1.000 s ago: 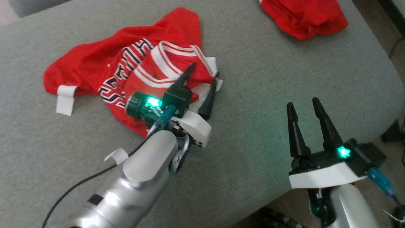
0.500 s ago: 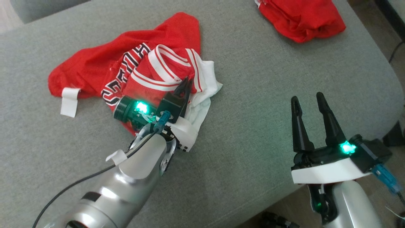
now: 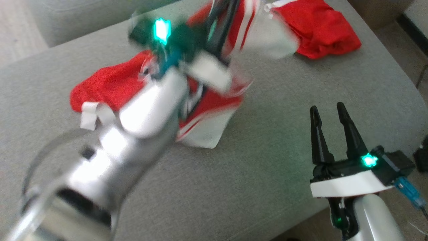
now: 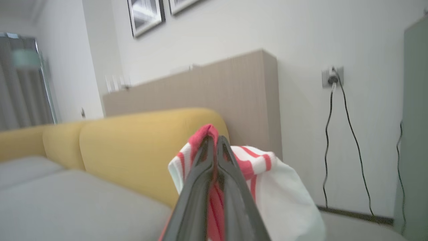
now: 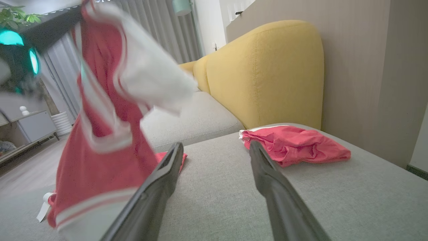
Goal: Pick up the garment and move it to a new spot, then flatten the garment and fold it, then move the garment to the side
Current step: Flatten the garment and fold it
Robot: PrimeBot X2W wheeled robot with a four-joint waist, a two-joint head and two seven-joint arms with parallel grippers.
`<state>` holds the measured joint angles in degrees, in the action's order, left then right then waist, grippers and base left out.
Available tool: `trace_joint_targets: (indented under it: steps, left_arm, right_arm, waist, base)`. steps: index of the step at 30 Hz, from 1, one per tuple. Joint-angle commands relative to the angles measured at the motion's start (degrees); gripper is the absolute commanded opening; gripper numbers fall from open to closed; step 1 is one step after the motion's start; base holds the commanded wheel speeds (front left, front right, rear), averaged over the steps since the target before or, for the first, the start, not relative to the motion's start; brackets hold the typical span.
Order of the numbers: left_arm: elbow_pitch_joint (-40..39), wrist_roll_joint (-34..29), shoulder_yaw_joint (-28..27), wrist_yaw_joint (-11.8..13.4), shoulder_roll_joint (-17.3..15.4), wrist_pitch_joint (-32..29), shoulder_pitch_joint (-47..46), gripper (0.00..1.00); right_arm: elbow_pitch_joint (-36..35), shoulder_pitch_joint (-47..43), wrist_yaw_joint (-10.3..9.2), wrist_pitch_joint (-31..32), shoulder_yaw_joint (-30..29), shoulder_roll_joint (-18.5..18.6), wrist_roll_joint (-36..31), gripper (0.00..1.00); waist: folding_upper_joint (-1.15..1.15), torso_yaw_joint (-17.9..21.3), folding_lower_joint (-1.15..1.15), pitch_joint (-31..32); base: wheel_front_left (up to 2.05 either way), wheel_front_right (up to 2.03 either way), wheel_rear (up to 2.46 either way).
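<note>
Currently catalogued, from the grip outward:

1. Left pincer (image 4: 214,142): jaws pressed fully together on a fold of red cloth with white striped trim. The cloth bunches out on both sides of the fingers. The arm is raised and blurred in the head view.
2. Red-and-white jersey (image 5: 100,160): the task's garment. It hangs from the left pincer, with most of it in the air above the grey sofa cushion (image 3: 267,167). A red portion and a white tag (image 3: 88,115) trail on the cushion at the robot's left.
3. Right pincer (image 3: 327,107): jaws spread wide, holding nothing. It hovers low over the near right of the cushion, well apart from the jersey.
4. Second red garment (image 3: 317,30): crumpled at the far right of the cushion, untouched.
5. Yellow sofa back (image 5: 267,73): stands behind the cushion.

Task status: the pick-up looks under way, with the grip made and the lift begun but the jersey not fully clear of the cushion. Carrying it to a new spot, flattening, folding and moving it aside all remain.

Change record: a second ago the left pincer stood open over the striped trim, and the jersey lay in a heap on the cushion. Half a second ago the jaws had closed on that trim, low down. Now the arm is up and the jersey is drawn upward with it. The head camera has also shifted. The right pincer is open as before.
</note>
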<state>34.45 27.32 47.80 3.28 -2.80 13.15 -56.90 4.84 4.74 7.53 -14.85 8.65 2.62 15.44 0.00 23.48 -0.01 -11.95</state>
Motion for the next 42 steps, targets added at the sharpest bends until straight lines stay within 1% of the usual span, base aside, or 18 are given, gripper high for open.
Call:
trace_joint_targets:
  steps: [1,4,6,8,10,12,14,15,18,22,25,27,33,34,35,37,39,42]
  left_arm:
    - [-4.12,-0.29,-3.44,-0.27,-1.16,-0.17,-8.04,0.00]
    - [-7.66,0.11,-6.61,-0.61,-2.94,-0.79,-14.94,0.00]
    - [-9.18,0.51,-8.94,-0.38,-4.81,-1.04,-18.15,0.00]
    - [-10.35,1.83,-11.12,-0.23,-6.77,-1.75,-18.95,0.00]
    - [-11.90,4.14,-13.02,-0.11,-8.69,-2.82,-16.67,0.00]
    - [-13.59,6.37,-14.26,-0.02,-11.36,-4.06,-11.85,0.00]
    - [-15.47,8.27,-14.70,0.67,-14.18,-5.26,-4.48,0.00]
    - [-15.47,8.27,-14.70,0.67,-14.18,-5.26,-4.48,0.00]
    - [-17.75,12.03,-16.09,2.38,-18.05,-5.50,9.11,0.00]
    - [-18.99,17.06,-18.52,3.92,-21.43,-3.21,25.80,0.00]
    - [-19.13,19.62,-20.04,4.42,-22.38,-1.02,35.26,0.00]
    - [-19.28,20.84,-21.13,4.78,-22.27,0.10,40.05,0.00]
    - [-20.61,22.69,-22.06,5.59,-20.27,1.24,49.69,0.00]
    - [-20.70,22.90,-21.86,5.41,-20.02,1.27,50.73,0.09]
    - [-20.78,22.67,-21.71,5.51,-19.93,1.34,51.53,1.00]
    - [-20.96,20.33,-21.51,6.53,-20.26,1.55,52.38,1.00]
    - [-21.63,16.45,-21.68,8.43,-20.54,1.74,52.74,1.00]
    - [-24.72,7.21,-22.13,11.94,-20.78,1.82,52.42,1.00]
  right_arm:
    - [-1.96,-0.21,-0.04,-0.15,0.82,0.26,-0.73,1.00]
    - [-2.22,-0.57,-0.04,-0.15,0.58,0.26,-1.21,1.00]
    - [-2.27,-0.81,-0.04,-0.15,0.65,0.26,-1.53,1.00]
    - [-2.30,-1.06,-0.04,-0.15,0.69,0.26,-1.74,1.00]
    - [-2.40,-1.37,-0.04,-0.15,0.39,0.26,-1.81,1.00]
    - [-2.45,-1.84,-0.04,-0.15,0.01,0.26,-1.97,1.00]
    - [-2.34,-2.30,-0.04,-0.15,-0.37,0.26,-2.30,1.00]
    - [-2.34,-2.30,-0.04,-0.15,-0.37,0.26,-2.30,1.00]
    - [-2.27,-2.85,-0.04,-0.15,-0.81,0.26,-2.85,1.00]
    - [-2.01,-3.35,-0.04,-0.15,-1.44,0.26,-3.88,1.00]
    - [-1.56,-3.98,-0.04,-0.15,-1.86,0.26,-4.85,1.00]
    - [-1.35,-4.49,-0.04,-0.15,-2.20,0.26,-5.50,1.00]
    - [-1.01,-5.40,-0.04,-0.15,-2.74,0.26,-6.97,1.00]
    - [-0.95,-5.46,-0.04,-0.15,-2.75,0.26,-7.14,1.00]
    - [-0.92,-5.51,-0.04,-0.15,-2.78,0.26,-7.28,1.00]
    - [-0.86,-5.57,-0.04,-0.15,-2.76,0.26,-7.48,1.00]
    - [-0.85,-5.62,-0.04,-0.15,-2.67,0.26,-7.61,1.00]
    - [-0.84,-5.64,-0.04,-0.15,-2.49,0.26,-7.72,1.00]
  waist:
    - [0.00,-1.54,0.01,1.25]
    - [0.00,-3.36,0.01,2.18]
    - [0.00,-4.66,0.01,2.86]
    - [0.00,-5.91,0.01,3.49]
    - [0.00,-7.24,0.01,4.00]
    - [0.00,-8.71,0.01,4.35]
    - [0.00,-10.21,0.01,4.63]
    - [0.00,-10.21,0.01,4.63]
    - [0.00,-12.04,0.01,4.81]
    - [0.00,-14.24,0.01,4.53]
    - [0.00,-16.02,0.01,4.57]
    - [0.00,-17.17,0.01,4.65]
    - [0.00,-20.24,0.01,4.75]
    - [0.00,-20.67,0.01,4.74]
    - [0.00,-21.09,0.01,4.70]
    - [0.00,-21.79,0.01,4.65]
    - [0.00,-22.34,0.01,4.61]
    - [0.00,-22.84,0.01,4.53]
  base:
    - [0.00,0.00,0.00]
    - [0.00,0.00,0.00]
    - [0.00,0.00,0.00]
    - [0.00,0.00,0.00]
    - [0.00,0.00,0.00]
    - [0.00,0.00,0.00]
    - [0.00,0.00,0.00]
    - [0.00,0.00,0.00]
    - [0.00,0.00,0.00]
    - [0.00,0.00,0.00]
    - [0.00,0.00,0.00]
    - [0.00,0.00,0.00]
    - [0.00,0.00,0.00]
    - [0.00,0.00,0.00]
    - [0.00,0.00,0.00]
    - [0.00,0.00,0.00]
    - [0.00,0.00,0.00]
    - [0.00,0.00,0.00]
